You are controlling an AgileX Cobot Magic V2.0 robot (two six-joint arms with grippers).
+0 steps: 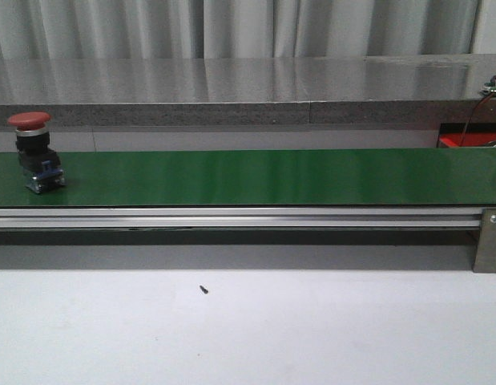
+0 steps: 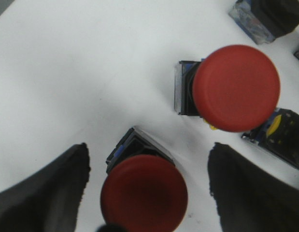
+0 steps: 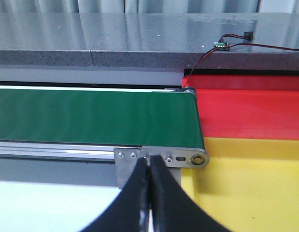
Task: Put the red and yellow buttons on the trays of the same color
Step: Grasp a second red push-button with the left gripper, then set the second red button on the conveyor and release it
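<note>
Now our left gripper point(image 2: 147, 186) is spread wide, a red button point(image 2: 143, 193) standing between its fingers point(image 2: 40, 191) on the white table point(image 2: 81, 72). Another red button point(image 2: 236, 88) sits at two o'clock from it. Our right gripper point(image 3: 150, 193) is pinched closed on nothing before the green belt point(image 3: 91, 116).

On my front feed I see a long green conveyor belt point(image 1: 272, 176) running across the view, carried on a silver aluminium rail point(image 1: 231, 217) with a grey metal end bracket point(image 1: 488, 241) at its right. Behind it sits a polished grey stone ledge point(image 1: 231, 88) beneath pale pleated curtains point(image 1: 231, 28). A small dark speck point(image 1: 203, 289) lies on the white table point(image 1: 248, 337).
</note>
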